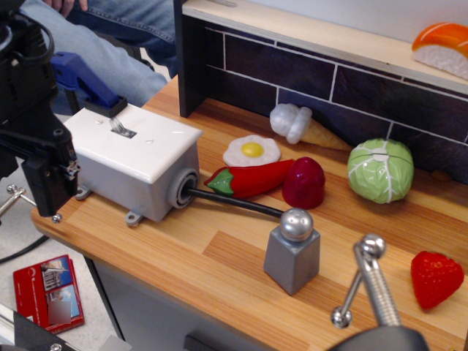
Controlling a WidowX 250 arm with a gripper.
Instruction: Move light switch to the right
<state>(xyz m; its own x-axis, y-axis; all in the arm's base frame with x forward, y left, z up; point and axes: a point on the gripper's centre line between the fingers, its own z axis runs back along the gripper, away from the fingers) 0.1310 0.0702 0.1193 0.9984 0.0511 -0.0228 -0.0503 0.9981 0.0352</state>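
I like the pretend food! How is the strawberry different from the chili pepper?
The strawberry is short and plump; the chili pepper is long, thin and pointed. The strawberry lies alone near the front right edge of the table; the chili lies in the middle, among the fried egg, a dark red fruit and the black cable. The chili shows a green stem; none shows on the strawberry. Both are red, shiny toys.
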